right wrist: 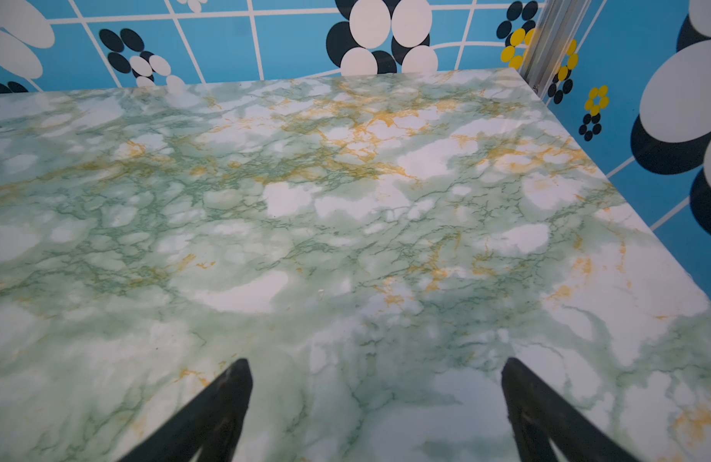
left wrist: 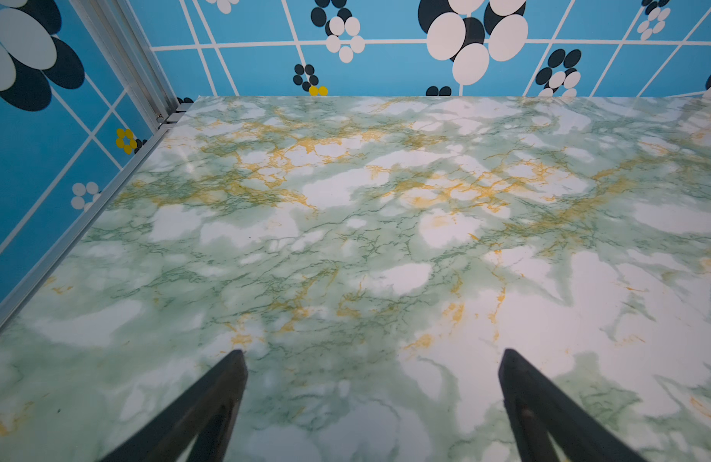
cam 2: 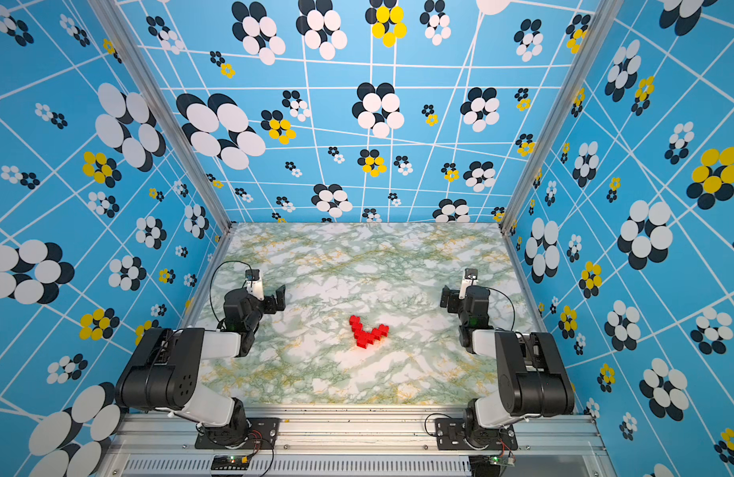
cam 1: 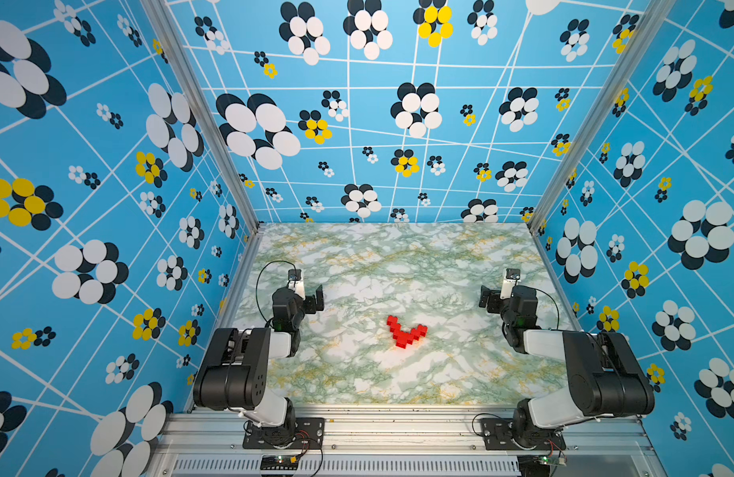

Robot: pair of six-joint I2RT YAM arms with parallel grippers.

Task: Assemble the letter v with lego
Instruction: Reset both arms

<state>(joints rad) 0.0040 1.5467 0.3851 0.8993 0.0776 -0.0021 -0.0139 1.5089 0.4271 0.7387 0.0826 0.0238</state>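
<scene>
Marbled tabletop [cam 1: 357,264] holds the letter v [cam 1: 406,332] [cam 2: 368,331] near its middle, tip toward the near edge, opening toward the back wall [cam 1: 398,124]. I see the left gripper [left wrist: 371,356] and right gripper [right wrist: 375,364] spread wide, both well apart from it.

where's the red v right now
In both top views the V lies on the table, roughly midway between the left gripper and right gripper, touching neither.

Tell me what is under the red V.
The V lies directly on the marbled table. The patch beneath it is covered, so anything there cannot be seen.
</scene>
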